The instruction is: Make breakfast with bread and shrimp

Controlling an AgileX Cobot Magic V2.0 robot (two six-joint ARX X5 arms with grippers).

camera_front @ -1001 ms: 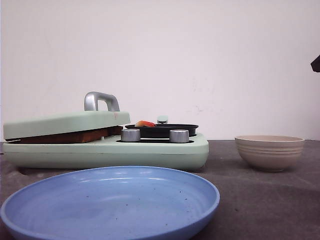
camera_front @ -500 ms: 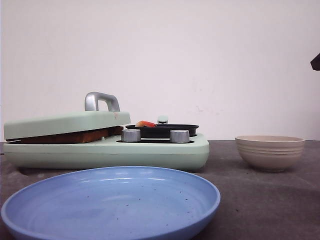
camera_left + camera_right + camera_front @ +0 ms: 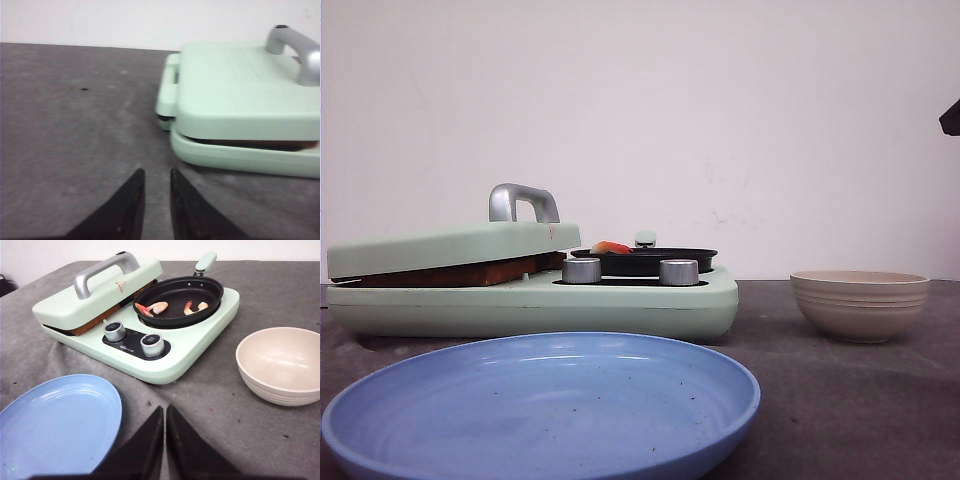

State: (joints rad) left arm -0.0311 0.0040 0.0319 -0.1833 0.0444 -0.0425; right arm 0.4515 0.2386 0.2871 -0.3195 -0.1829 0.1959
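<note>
Hovering over bare table, both pincers (image 3: pixel 153 182) (image 3: pixel 164 420) nearly closed, empty.

No readable text (lid (image 3: pixel 100 287) logo and panel print too blurred)

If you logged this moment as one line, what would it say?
bread: pressed under closed lid | shrimp: two in black pan | blue plate: empty | left tool: shut, empty | right tool: shut, empty

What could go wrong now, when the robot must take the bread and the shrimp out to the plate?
The bread sits pressed under the closed lid, so a gripper must lift the handle first; it might slip. The two shrimp are small and lie in the black pan, whose rim may hinder a clean pinch.
</note>
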